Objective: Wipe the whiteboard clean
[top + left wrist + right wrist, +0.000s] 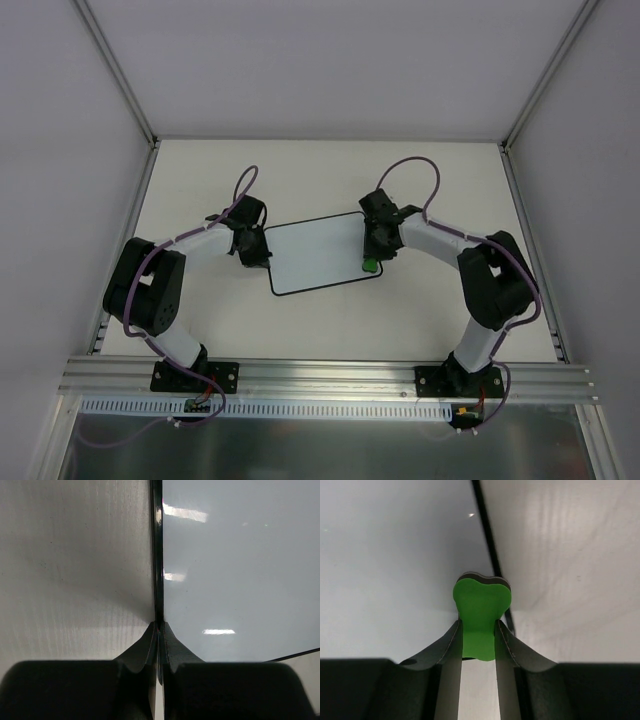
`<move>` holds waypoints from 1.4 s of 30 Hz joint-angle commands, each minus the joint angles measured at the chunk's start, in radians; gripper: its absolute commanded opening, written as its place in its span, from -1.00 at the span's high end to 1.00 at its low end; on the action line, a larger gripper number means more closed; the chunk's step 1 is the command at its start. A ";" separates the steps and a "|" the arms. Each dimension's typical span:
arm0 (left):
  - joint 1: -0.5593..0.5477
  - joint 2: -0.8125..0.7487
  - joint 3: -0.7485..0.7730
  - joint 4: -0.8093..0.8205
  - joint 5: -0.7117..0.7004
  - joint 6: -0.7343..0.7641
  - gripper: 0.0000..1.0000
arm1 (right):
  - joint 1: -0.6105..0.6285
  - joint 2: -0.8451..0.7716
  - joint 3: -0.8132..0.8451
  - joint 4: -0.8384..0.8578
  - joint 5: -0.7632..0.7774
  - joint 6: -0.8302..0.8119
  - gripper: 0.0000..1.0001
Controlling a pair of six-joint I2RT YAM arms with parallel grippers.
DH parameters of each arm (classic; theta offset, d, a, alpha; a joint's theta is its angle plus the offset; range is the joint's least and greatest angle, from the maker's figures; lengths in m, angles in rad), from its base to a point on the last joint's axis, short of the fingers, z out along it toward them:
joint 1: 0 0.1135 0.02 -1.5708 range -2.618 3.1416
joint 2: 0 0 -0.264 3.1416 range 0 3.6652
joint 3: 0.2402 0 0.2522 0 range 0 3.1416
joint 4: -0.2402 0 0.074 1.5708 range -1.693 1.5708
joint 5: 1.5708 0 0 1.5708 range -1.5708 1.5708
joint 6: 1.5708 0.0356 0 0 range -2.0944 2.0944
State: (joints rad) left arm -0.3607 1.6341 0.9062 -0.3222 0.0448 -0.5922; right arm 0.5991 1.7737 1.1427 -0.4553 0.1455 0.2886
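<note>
You have one pale, matt table (200, 180), faintly streaked. One item lies flat on it: the whiteboard (320, 258), black-rimmed, slightly skewed, its face plain white with glare spots. Table surface shows on every side of the whiteboard.

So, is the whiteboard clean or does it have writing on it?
Clean: the whiteboard shows plain white, no dark marks, in all three views; only glare.

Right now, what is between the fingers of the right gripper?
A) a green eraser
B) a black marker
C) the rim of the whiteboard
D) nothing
A: the right wrist view shows the right gripper shut on the green eraser, at the edge of the whiteboard.
</note>
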 commanded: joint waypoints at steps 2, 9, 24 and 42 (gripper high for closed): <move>-0.006 0.023 -0.021 -0.055 -0.039 -0.003 1.00 | -0.065 -0.019 -0.072 -0.082 0.085 -0.026 0.99; -0.006 -0.002 -0.006 -0.055 -0.022 -0.008 1.00 | -0.143 -0.181 -0.046 -0.088 0.055 -0.055 0.99; -0.004 -0.013 0.036 -0.055 -0.014 -0.003 1.00 | -0.627 -0.106 0.018 -0.074 0.039 -0.129 0.99; -0.006 -0.080 0.072 -0.058 -0.022 0.009 0.33 | -0.665 -0.057 0.008 -0.060 0.000 -0.097 -0.07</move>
State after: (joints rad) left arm -0.3607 1.6161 0.9413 -0.3653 0.0429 -0.5865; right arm -0.0578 1.7645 1.1461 -0.5167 0.1436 0.1982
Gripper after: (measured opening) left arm 0.319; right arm 0.492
